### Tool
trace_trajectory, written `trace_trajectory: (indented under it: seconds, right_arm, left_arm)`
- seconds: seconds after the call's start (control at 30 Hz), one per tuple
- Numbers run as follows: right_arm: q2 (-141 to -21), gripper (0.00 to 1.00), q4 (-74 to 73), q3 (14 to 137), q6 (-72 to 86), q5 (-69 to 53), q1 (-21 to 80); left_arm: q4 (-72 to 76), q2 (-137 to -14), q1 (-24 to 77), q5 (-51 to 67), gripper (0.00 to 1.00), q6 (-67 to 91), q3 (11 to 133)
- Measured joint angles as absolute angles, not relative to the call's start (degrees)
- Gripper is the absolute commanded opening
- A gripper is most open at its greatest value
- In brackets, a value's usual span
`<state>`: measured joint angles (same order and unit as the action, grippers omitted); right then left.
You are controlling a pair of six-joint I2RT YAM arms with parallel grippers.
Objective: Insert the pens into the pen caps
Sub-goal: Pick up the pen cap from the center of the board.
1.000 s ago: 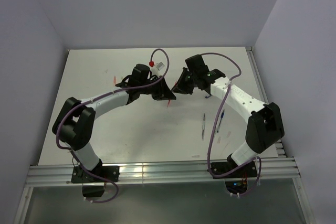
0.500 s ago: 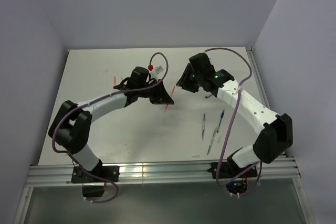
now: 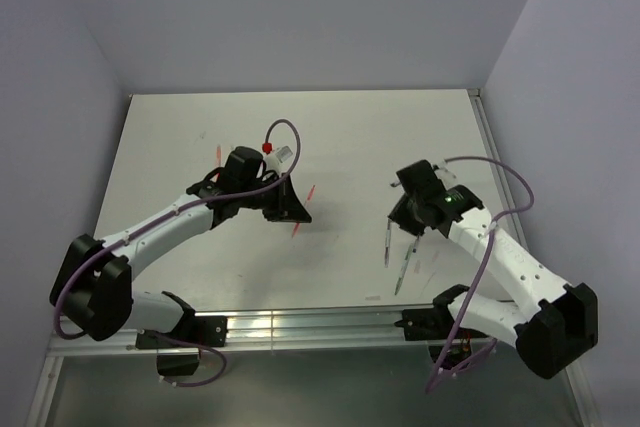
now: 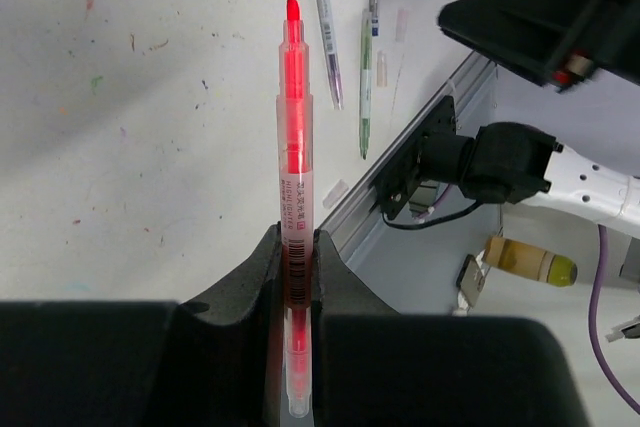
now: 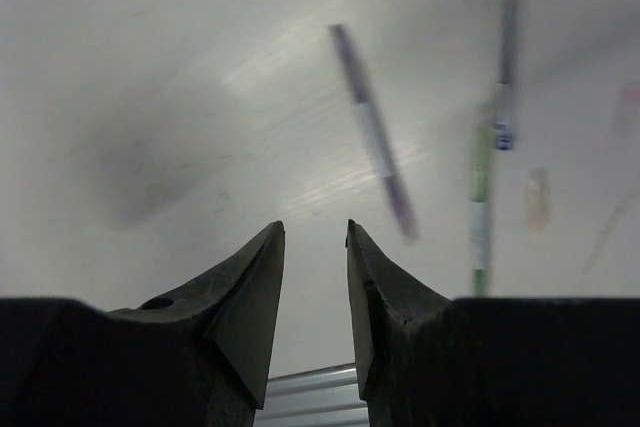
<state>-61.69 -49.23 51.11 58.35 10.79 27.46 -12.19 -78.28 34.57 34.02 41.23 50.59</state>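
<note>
left end effector (image 4: 297, 247) clamped on red pen (image 4: 293, 127), long overhang: may pivot under insertion load. right end effector (image 5: 315, 247) apart, empty; could knock grey pen (image 5: 375, 142) toward worktop's (image 3: 350, 137) near edge.

Two arms (image 3: 165, 222) of white links and black joints, black wedge-shaped fingers (image 5: 250, 287), purple cables (image 3: 483, 161), one green light (image 3: 450, 200).
</note>
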Motion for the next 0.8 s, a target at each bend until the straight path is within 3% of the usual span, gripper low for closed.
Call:
trace_trajectory:
  seconds: [0.2,0.8]
  right_arm:
    - [-56.27,0.35,-50.94,40.71,61.3,11.2,17.74]
    - [-60.58,0.4,-49.41,36.93,59.11,12.73,0.03]
  left_arm:
    - [-13.82,-75.33,34.59,34.46,0.0,39.48,49.82]
    - [-14.06,-75.22,34.7,37.06,0.0,38.59,49.39]
